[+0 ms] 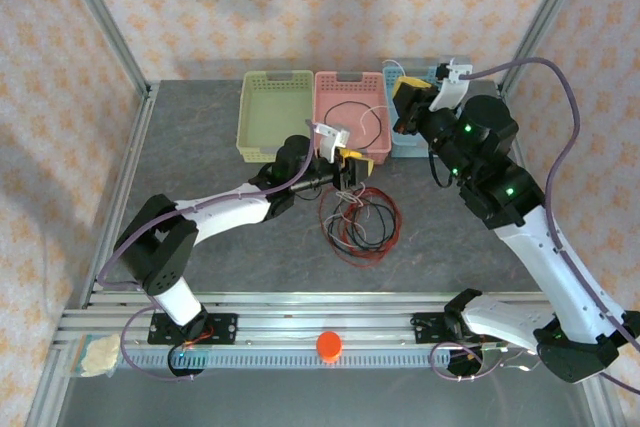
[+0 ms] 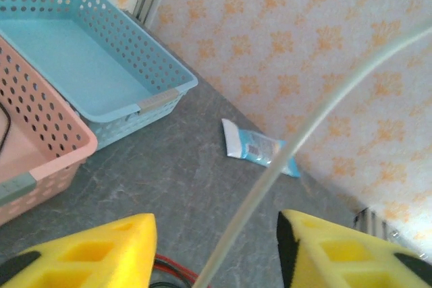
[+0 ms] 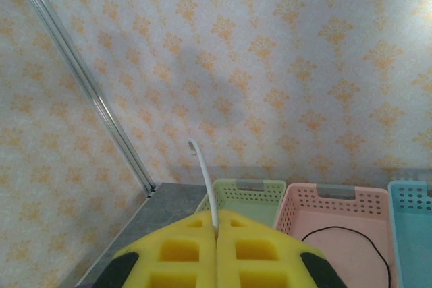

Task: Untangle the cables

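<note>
The cables [image 1: 360,222] lie in a tangle of red, black and pale white loops on the grey table, just in front of my left gripper [image 1: 350,169]. In the left wrist view the left gripper [image 2: 216,224] is open. A white cable [image 2: 304,126] runs slantwise through the gap and touches neither yellow finger; red and black strands [image 2: 169,271] show below. My right gripper [image 1: 405,92] is raised near the pink and blue baskets. It is [image 3: 216,231] shut on a white cable [image 3: 206,180] whose free end curls up above the fingers.
Green [image 1: 275,117], pink [image 1: 350,80] and blue [image 1: 415,142] baskets stand in a row at the back. A black cable [image 3: 351,237] lies in the pink one. A small white-and-blue packet [image 2: 260,148] lies by the right wall. An orange knob [image 1: 328,345] sits on the front rail.
</note>
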Robot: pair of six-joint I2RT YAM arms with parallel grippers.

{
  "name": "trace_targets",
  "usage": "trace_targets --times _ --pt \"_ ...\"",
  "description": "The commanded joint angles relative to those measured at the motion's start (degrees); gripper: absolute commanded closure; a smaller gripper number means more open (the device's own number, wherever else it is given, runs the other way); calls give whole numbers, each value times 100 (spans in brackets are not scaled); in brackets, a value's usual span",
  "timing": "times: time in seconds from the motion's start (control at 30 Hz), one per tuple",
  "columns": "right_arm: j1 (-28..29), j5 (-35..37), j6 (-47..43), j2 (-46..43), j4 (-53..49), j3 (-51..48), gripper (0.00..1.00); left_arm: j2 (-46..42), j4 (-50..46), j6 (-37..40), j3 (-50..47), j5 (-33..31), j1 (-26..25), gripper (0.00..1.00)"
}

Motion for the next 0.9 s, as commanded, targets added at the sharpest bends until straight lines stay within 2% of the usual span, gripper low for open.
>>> trace_targets --times 0.0,0.07,0.4,0.77,0.87 --pt "27 46 31 -116 179 122 100 -90 408 -72 -124 117 58 61" --pt "27 36 27 -101 185 122 100 -64 403 -79 -137 171 60 71" --pt "30 198 -27 -125 185 62 100 -54 291 -53 -92 163 78 100" --pt "30 172 -4 -100 202 86 100 -47 272 -46 -90 171 98 100" --pt "27 3 48 -71 226 156 100 2 352 -71 -70 188 104 83"
